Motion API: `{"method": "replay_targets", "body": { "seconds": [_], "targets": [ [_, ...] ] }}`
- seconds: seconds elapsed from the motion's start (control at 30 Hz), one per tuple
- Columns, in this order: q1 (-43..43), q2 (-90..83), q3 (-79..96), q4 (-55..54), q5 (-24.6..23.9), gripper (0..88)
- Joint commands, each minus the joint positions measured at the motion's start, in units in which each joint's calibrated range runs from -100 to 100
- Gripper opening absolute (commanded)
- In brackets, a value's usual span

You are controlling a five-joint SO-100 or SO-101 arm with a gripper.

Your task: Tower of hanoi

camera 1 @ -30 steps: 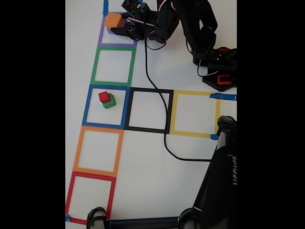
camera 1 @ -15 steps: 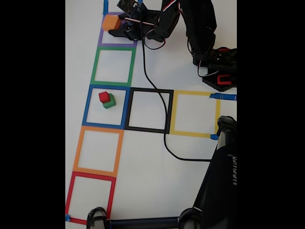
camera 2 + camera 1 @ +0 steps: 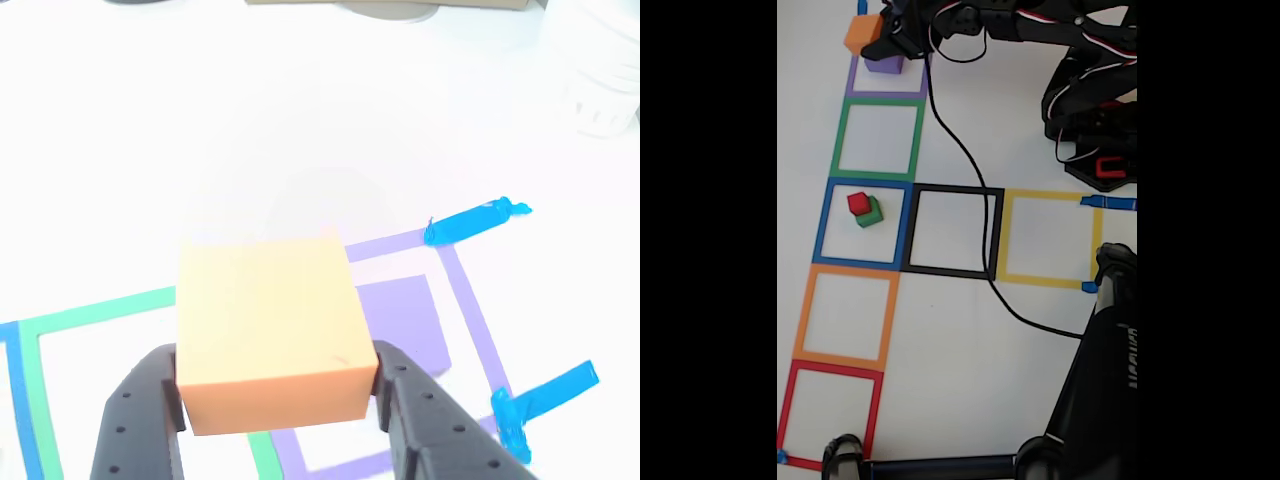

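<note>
One orange cube in gripper, half-hiding purple cube.

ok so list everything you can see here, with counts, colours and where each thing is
orange cube: 1, orange, held off the table in the hand, above the purple square
purple cube: 1, purple, inside the purple tape square at the top of the fixed view
green cube: 1, green, inside the blue tape square
red cube: 1, red, stacked on the green cube
tape squares: 7, purple, green, blue, orange, red in a column; black and yellow beside the blue one
blue tape strips: several, blue, near the purple and yellow squares
cable: 1, black, across the black square
hand: 1, black, shut on the orange cube
</note>
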Motion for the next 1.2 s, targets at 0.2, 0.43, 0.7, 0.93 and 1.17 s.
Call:
{"method": "replay_targets", "body": {
  "seconds": [0.2,0.43,0.7,0.93,1.17],
  "targets": [
    [-8.9,1.3,-49.6,48.9,0.0,11.9],
    [-12.5,1.6,-58.5,57.2,0.0,11.7],
    [-16.7,-0.9,-51.8,53.9,0.0,11.6],
    [-19.5,-3.4,-31.9,37.8,0.0,11.5],
    [-18.5,-3.0,-10.4,16.3,0.0,11.2]
  ]
}}
